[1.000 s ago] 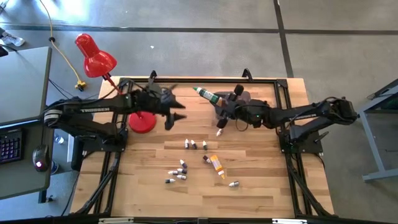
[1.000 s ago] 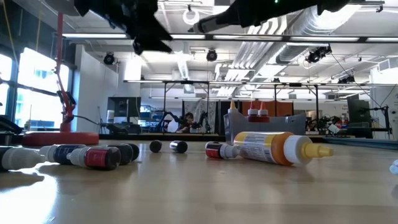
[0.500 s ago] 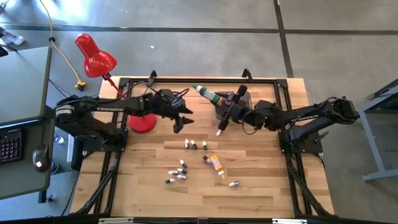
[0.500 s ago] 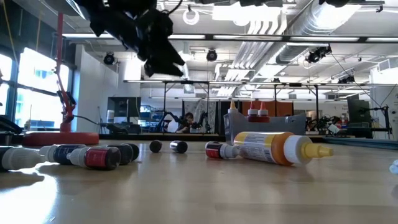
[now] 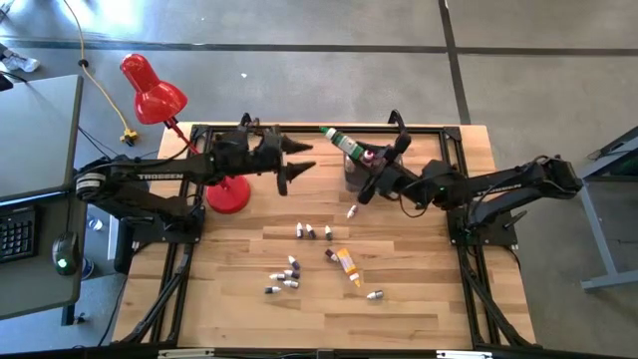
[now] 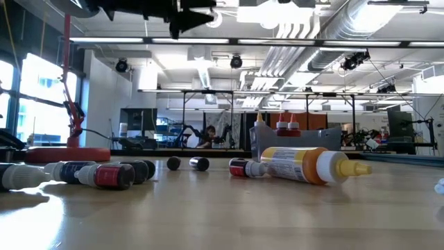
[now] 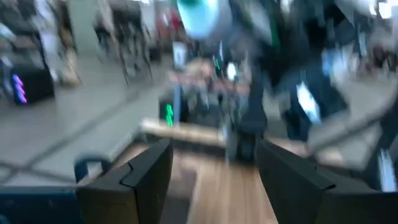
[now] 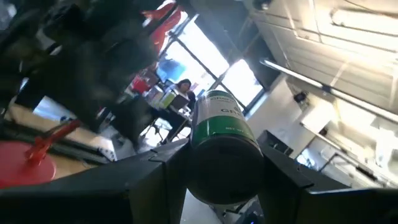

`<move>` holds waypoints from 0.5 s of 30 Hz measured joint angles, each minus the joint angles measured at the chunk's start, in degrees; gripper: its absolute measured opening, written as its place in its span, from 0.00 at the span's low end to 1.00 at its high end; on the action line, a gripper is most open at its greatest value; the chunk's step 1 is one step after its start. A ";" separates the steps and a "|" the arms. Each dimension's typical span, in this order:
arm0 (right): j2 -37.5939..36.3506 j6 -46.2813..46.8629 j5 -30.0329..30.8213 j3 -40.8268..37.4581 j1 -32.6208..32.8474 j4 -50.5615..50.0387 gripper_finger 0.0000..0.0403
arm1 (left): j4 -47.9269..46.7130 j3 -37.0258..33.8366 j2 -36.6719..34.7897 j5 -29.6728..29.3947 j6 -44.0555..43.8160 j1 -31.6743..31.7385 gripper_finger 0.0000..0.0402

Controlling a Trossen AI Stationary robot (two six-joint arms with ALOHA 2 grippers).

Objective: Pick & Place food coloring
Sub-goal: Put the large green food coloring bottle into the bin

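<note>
**Green bottle lifted toward the far edge**

Green-labelled and cylindrical, the food coloring bottle (image 5: 342, 143) sits clenched in the right gripper (image 5: 367, 166), now nearer the tabletop's far edge than half a second ago, above the grey tub (image 5: 356, 172). The left gripper (image 5: 296, 159) has swung up and back toward the far edge, its pointed fingers spread and holding nothing. On the pale wooden tabletop (image 5: 229, 269), an orange bottle (image 5: 347, 265) with a white cap and yellow tip and tiny dark-and-white bottles (image 5: 286, 276) lie scattered near the middle. A glossy red lamp (image 5: 153, 92) stands at the far left corner.
</note>
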 joint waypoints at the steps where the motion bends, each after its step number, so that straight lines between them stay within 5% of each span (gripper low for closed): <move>1: 0.02 -0.67 -0.41 0.00 0.10 -0.44 0.36 | 2.52 0.00 0.28 -0.64 -0.57 0.02 0.57; 7: 0.40 -2.62 -6.21 -0.01 0.33 -2.88 0.36 | 14.56 0.07 2.61 1.03 -7.00 0.02 0.57; 15: 0.41 -8.46 -6.59 -0.02 0.11 2.63 0.36 | 27.11 0.04 6.23 1.25 -10.70 0.02 0.57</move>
